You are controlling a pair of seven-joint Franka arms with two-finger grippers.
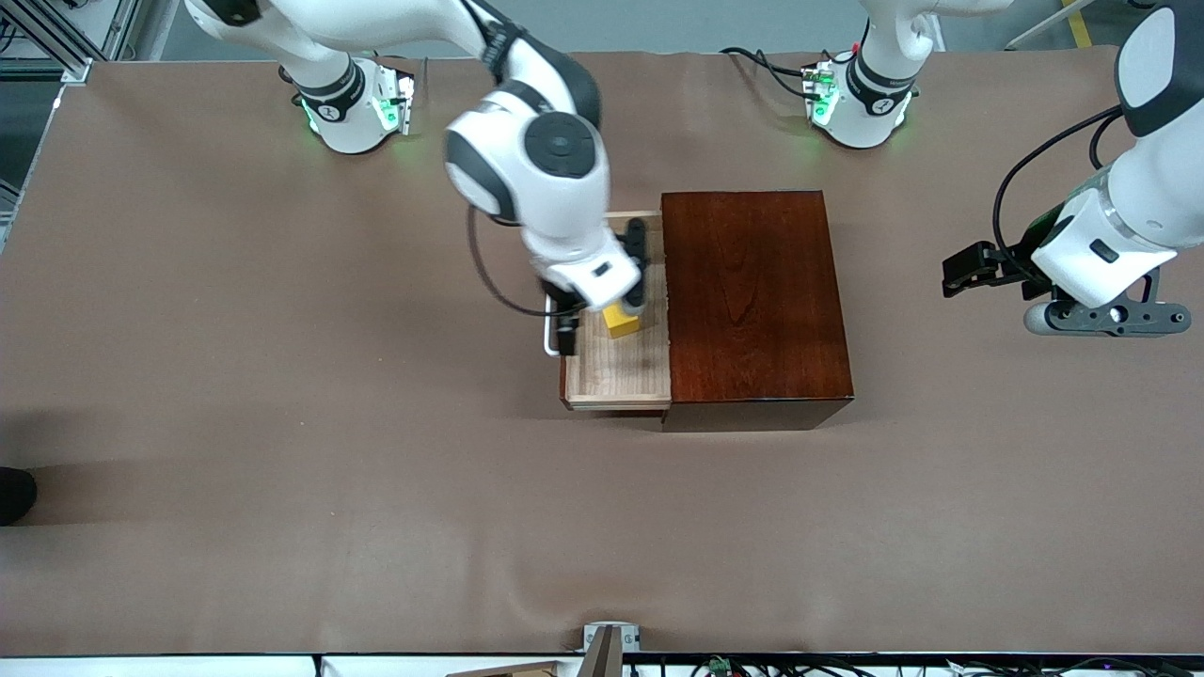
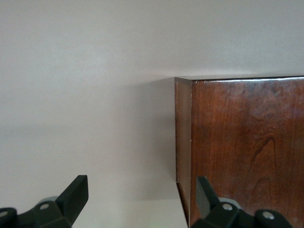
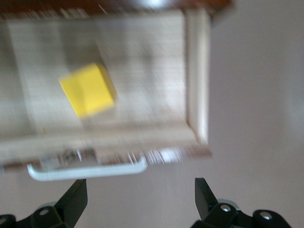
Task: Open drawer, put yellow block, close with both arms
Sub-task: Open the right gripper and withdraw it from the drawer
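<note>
Drawer [image 1: 618, 371]: pulled out of the wooden box [image 1: 752, 301], frame centre. Yellow block [image 1: 621, 321]: on the drawer floor. Right gripper [image 1: 602, 296]: over the drawer, jaws open, empty. Left gripper [image 1: 978, 268]: frame right, waiting, jaws open, empty.

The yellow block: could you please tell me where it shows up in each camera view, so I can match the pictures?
Front view: the yellow block lies in the open drawer, under the open right gripper.
Left wrist view: not in it; only the wooden box shows.
Right wrist view: on the pale drawer floor, above the white handle as shown.
Shared landmark: the dark reddish-brown box appears in all three views.
</note>
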